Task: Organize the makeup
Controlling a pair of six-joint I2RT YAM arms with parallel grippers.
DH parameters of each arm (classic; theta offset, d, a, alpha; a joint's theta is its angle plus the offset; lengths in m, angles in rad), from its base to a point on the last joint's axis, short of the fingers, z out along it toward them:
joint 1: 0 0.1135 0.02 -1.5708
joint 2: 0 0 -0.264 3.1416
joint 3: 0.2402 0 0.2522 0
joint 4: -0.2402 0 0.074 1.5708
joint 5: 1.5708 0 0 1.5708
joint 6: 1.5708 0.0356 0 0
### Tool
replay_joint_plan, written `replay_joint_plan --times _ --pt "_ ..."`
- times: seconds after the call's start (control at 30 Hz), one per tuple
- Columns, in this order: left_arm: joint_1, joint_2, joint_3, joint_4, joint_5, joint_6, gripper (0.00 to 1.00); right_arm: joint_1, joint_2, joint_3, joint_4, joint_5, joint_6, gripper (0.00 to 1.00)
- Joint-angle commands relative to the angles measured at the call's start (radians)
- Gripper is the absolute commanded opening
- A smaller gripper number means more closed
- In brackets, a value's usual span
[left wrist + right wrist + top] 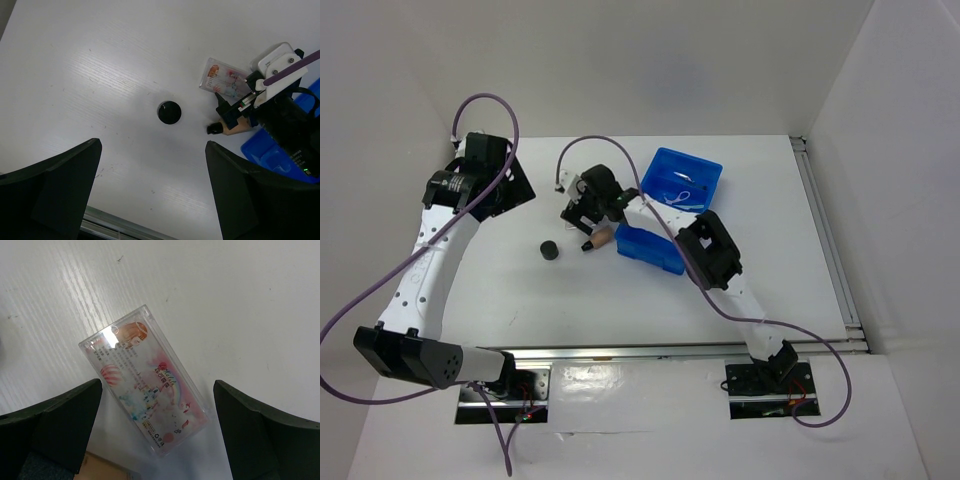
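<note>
**blue tray part filled, three pieces loose on the table**

the blue tray (655,248) sat right of the table's (770,220) middle, with the right arm crossing over it. its far compartment held a thin loop (672,197) and what looked like a slim stick (683,178), though both were too small in the top view to tell for sure. the near compartment was mostly hidden by the arm, so its contents could not be made out.

three pieces lay outside the tray. the pink packet (145,385) lay flat on the table, left of the tray. the right gripper (157,387) hung over it with its fingers spread wide on either side, not touching it. the tan tube (235,128) lay just beside the tray's near left corner, its black tip pointing away from the tray. the black pot (169,112) stood alone farther left, well apart from the tray.

the left gripper (152,150) hovered above the bare table near the pot, its fingers spread and holding nothing.
</note>
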Motion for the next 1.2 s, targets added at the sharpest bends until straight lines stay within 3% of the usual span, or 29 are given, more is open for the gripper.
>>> replay_joint_plan --times 0.0,0.73,0.97,1.0,1.03,1.17 --pt "0.006 0.004 -0.002 0.010 -0.025 0.016 0.99 -0.030 0.005 0.054 0.011 -0.103 -0.048 1.00" --pt "0.006 0.042 -0.002 0.010 -0.035 0.025 0.99 -0.059 0.109 0.116 -0.001 -0.146 0.033 1.00" --pt "0.006 0.042 -0.002 0.010 -0.035 0.025 0.99 -0.059 0.109 0.127 -0.035 -0.135 0.082 0.94" --pt "0.006 0.042 -0.002 0.019 -0.035 0.025 0.99 -0.059 0.109 0.136 -0.035 -0.146 0.094 0.84" --pt "0.006 0.042 -0.002 0.019 -0.035 0.025 0.99 -0.059 0.109 0.136 -0.046 -0.146 0.094 0.81" --pt "0.006 0.042 -0.011 0.019 -0.035 0.025 0.99 -0.059 0.128 0.149 -0.058 -0.155 0.112 0.83"
